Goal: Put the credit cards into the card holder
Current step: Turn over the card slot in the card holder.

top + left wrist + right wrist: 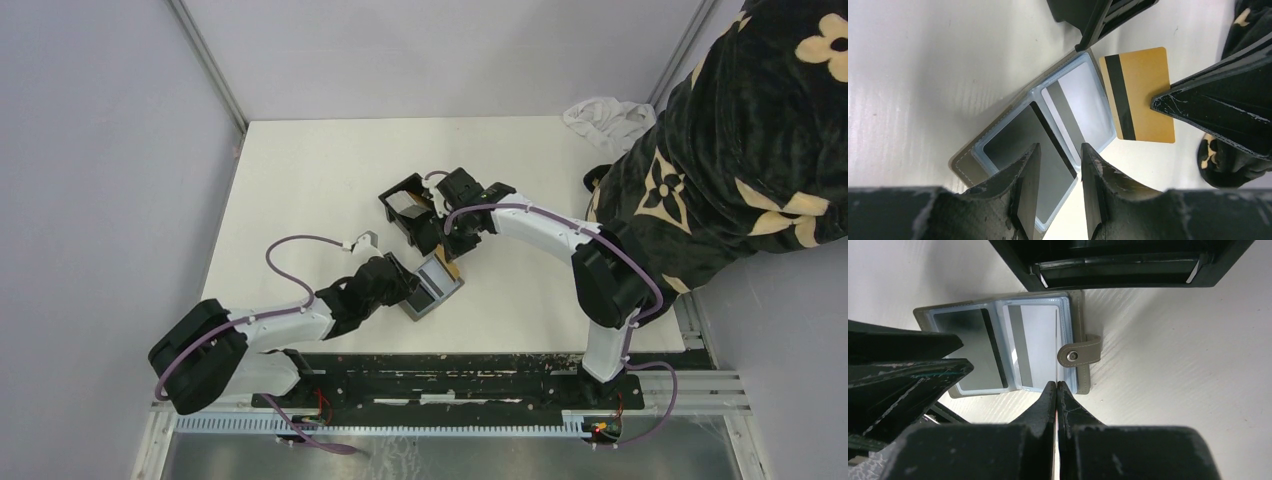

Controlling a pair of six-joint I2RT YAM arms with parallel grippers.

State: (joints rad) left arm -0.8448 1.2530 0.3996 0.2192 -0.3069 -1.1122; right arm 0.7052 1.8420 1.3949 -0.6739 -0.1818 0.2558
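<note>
A black open-top box stands mid-table. Just in front of it the card holder, a grey wallet (440, 292), lies open flat, with clear sleeves. A silver-grey credit card (1083, 100) sits in its right sleeve, and a darker one (1020, 142) in the left sleeve. My right gripper (1056, 385) is shut on the tan-gold credit card (1143, 95), holding it on edge above the wallet's right page. My left gripper (1058, 150) is open, its fingers astride the near corner of the wallet's left page.
A person in black clothing with a tan flower pattern (740, 150) leans over the table's right edge. A crumpled white cloth (605, 115) lies at the back right corner. Grey walls close in the left and far sides.
</note>
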